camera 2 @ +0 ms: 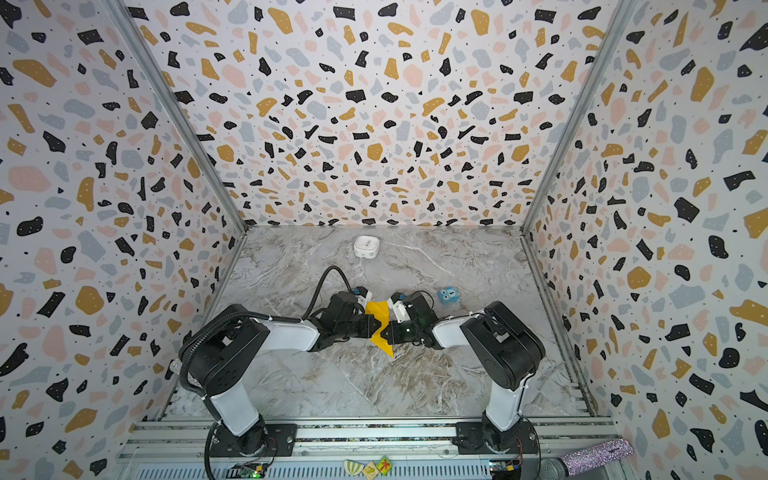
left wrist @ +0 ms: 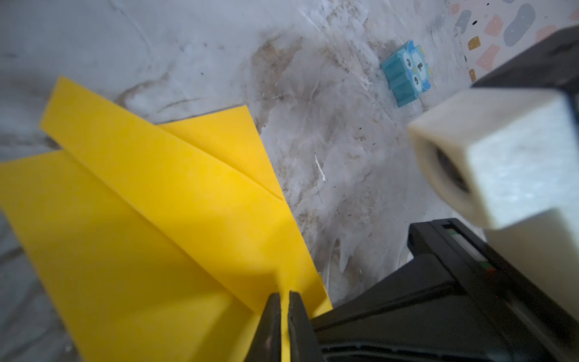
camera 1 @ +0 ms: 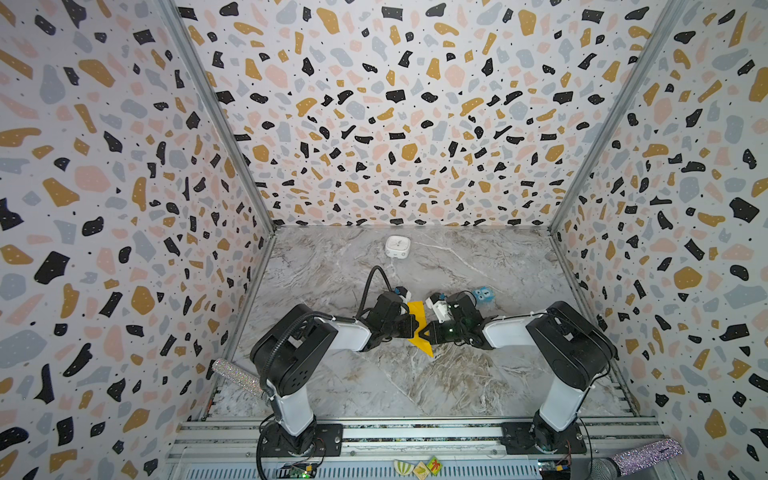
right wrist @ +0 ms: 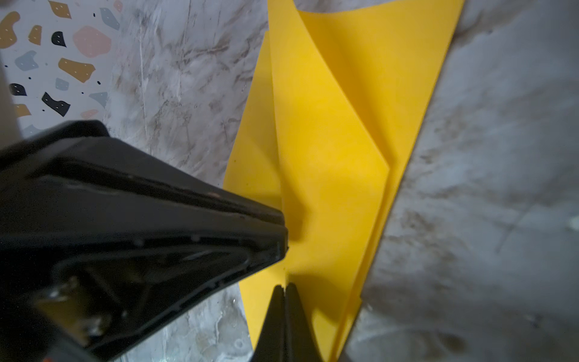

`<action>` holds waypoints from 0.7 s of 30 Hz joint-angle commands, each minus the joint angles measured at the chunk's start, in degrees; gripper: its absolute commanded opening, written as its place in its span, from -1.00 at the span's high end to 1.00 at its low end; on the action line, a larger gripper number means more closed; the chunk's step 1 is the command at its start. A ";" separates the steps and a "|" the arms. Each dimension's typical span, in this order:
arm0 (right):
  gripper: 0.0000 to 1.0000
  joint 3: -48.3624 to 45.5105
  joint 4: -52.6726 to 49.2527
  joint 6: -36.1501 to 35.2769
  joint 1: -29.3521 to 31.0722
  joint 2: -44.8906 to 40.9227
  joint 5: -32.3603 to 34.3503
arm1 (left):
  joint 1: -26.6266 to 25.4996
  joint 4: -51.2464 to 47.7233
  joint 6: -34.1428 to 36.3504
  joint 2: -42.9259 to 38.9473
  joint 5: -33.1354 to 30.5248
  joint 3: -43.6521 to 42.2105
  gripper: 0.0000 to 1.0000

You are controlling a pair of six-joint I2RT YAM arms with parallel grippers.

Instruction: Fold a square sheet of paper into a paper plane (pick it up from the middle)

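Grip detail appears only in the wrist views. In the left wrist view the left hand (left wrist: 283, 297) holds its two black fingers nearly together, with a fold of the bright yellow-orange creased paper plane (left wrist: 156, 203) pinched in the narrow gap. In the right wrist view the right hand (right wrist: 285, 288) has its fingers pressed together on a raised fold of the same plane (right wrist: 329, 156). The black body of the left hand covers part of one wing there.

Both top views show what the wrist views omit. The two hands meet tip to tip from opposite sides over the middle of the plane (camera 1: 415, 309) (camera 2: 377, 309), hiding its centre. The plane sits at the middle of the grey marbled counter (camera 1: 332, 374); contact with that surface cannot be told.

A small blue cube with eyes (camera 1: 483, 295) (left wrist: 407, 73) stands near the right hand, clear of the paper. A white rounded box (camera 1: 397, 246) sits well apart, near the back wall, and shows in the top views only.

The long axis of the plane runs from the back wall toward the arm bases, leaning slightly right. The pointed nose faces the base rail and the broad tail faces the back wall
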 commanded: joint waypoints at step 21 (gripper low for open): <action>1.00 -5.48 -12.81 -2.21 -1.21 3.45 4.69 | 11.40 0.39 3.14 7.20 0.61 0.62 0.78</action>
